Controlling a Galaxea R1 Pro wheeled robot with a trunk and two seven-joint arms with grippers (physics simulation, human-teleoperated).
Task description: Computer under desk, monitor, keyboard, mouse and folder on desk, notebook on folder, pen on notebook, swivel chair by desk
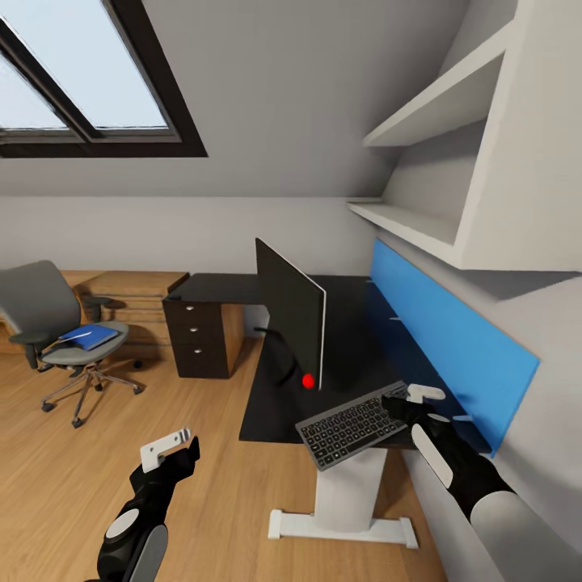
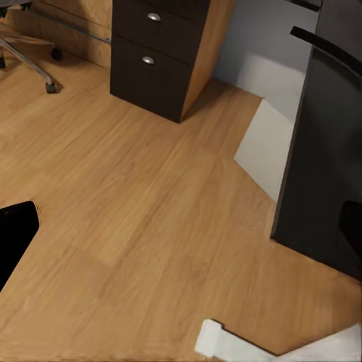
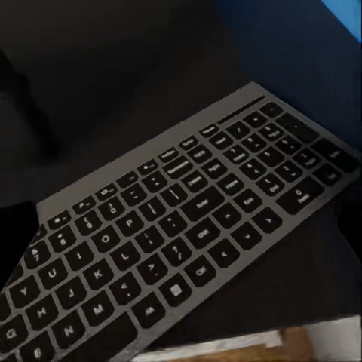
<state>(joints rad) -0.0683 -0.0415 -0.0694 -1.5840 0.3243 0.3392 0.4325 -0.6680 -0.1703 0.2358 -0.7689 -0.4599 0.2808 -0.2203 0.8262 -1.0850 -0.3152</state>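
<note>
Right end effector (image 1: 406, 398) open above the keyboard (image 1: 353, 423) tilting over the worktop (image 1: 343, 323) edge, monitor (image 1: 293, 309) standing behind, left end effector (image 1: 168, 447) hanging, width unclear

Left arm low and bent, left gripper (image 1: 171, 449) raised with nothing between its fingers, right arm stretched forward, right gripper (image 1: 408, 400) open above the keyboard

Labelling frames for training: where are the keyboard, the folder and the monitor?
keyboard (image 1: 349, 426), head view, middle of the keys.
folder (image 1: 89, 335), head view, blue cover, lying on the chair seat.
monitor (image 1: 287, 303), head view, black screen face.
</note>
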